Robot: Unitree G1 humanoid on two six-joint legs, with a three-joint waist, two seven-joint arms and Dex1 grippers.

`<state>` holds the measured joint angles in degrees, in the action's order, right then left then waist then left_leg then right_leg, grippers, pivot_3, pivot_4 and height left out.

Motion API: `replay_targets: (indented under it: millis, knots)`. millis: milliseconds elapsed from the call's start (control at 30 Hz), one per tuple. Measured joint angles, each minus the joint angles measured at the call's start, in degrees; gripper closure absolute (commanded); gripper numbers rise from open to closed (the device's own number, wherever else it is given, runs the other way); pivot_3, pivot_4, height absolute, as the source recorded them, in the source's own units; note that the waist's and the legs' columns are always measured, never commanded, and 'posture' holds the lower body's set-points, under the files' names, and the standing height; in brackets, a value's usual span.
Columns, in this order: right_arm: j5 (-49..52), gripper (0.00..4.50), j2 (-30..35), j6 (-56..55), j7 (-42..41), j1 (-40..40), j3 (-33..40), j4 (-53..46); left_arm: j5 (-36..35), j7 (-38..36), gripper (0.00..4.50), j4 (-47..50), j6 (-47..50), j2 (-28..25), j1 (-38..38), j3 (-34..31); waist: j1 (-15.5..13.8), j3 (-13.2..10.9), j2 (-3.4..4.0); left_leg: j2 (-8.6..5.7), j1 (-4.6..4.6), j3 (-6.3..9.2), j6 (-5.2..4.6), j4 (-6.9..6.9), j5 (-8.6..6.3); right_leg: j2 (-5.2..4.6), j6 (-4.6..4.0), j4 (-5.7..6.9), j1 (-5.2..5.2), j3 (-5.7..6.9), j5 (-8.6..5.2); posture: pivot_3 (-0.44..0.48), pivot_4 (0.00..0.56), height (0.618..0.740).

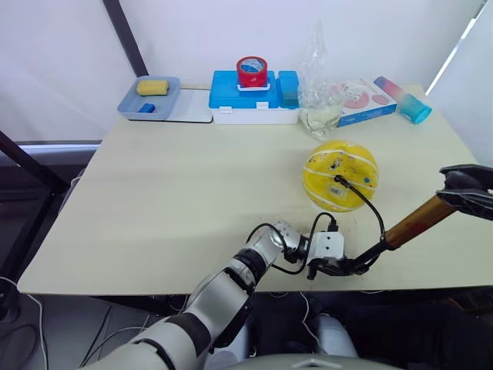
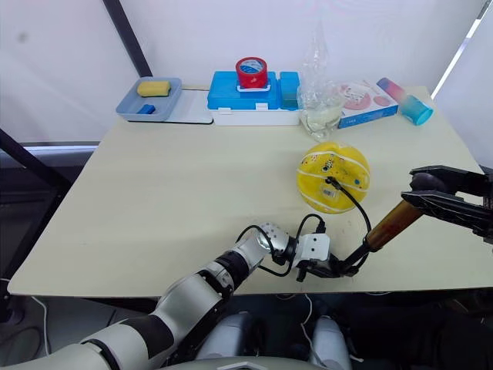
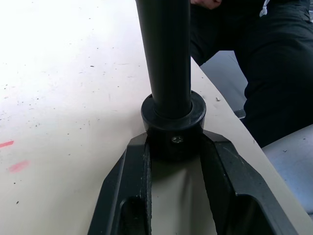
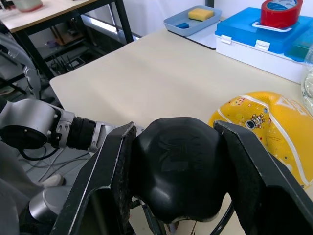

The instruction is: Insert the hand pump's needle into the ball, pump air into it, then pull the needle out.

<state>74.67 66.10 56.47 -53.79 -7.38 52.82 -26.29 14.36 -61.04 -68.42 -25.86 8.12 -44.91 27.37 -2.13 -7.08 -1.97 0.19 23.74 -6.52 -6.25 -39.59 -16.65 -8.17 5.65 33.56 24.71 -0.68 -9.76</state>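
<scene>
**Needle in, pumping stage under way, ball not yet round**

Head views: the ball (image 1: 340,175) sits on the table (image 1: 169,200) right of centre, dented across its top. The hose (image 1: 370,206) runs from the ball's near face in an arc down to the low end of the hand pump (image 1: 412,223), so the needle looks already seated. The pump slants up to the right; the left gripper (image 1: 339,267) pinches its bottom end near the front table edge, and the right gripper (image 2: 431,191) clamps the handle at the top.

Left wrist view: both fingers (image 3: 132,191) press against the pump's black end cap (image 3: 173,125), resting on the tabletop.

Right wrist view: two fingers (image 4: 115,171) squeeze the rounded black handle (image 4: 178,166), with the creased ball beyond. A blue box (image 4: 274,34) with the red tape roll (image 4: 279,12) stands behind.

Judgement: insertion is done; inflating appears to remain, since the dent persists, and then the needle has to come out
</scene>
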Motion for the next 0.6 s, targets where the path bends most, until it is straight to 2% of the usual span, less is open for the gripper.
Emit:
replay_targets:
  millis: [200,333,600]
  knots:
    - [-3.2,2.50,-5.2,-3.5,0.4,-1.4,-2.7,-3.8,0.0,0.2,3.54,-0.4,0.1,0.0,0.0,0.1,0.0,0.1,-0.22,0.02,-0.04,-0.27,-0.17,-0.15,-0.13,-0.10,-0.01,-0.06,0.00,-0.02,0.11,0.000,0.150,0.729]
    - [-8.3,2.50,-9.2,-7.3,0.8,-3.4,-9.5,-6.1,0.1,0.4,3.55,-0.5,0.3,0.0,0.0,0.1,0.0,0.3,-0.27,0.11,-0.03,-0.50,-0.27,-0.57,-0.36,-0.32,0.49,-0.05,-0.02,0.15,0.42,0.000,0.150,0.729]
    - [-24.0,2.50,-17.5,-20.2,1.4,-8.0,-25.8,-6.2,0.1,0.3,3.55,-0.8,0.3,0.0,0.0,0.2,0.0,0.5,-0.26,0.11,-0.08,-0.68,-0.21,-0.69,-0.47,-0.69,0.77,-0.10,-0.01,0.58,0.66,0.000,0.150,0.729]
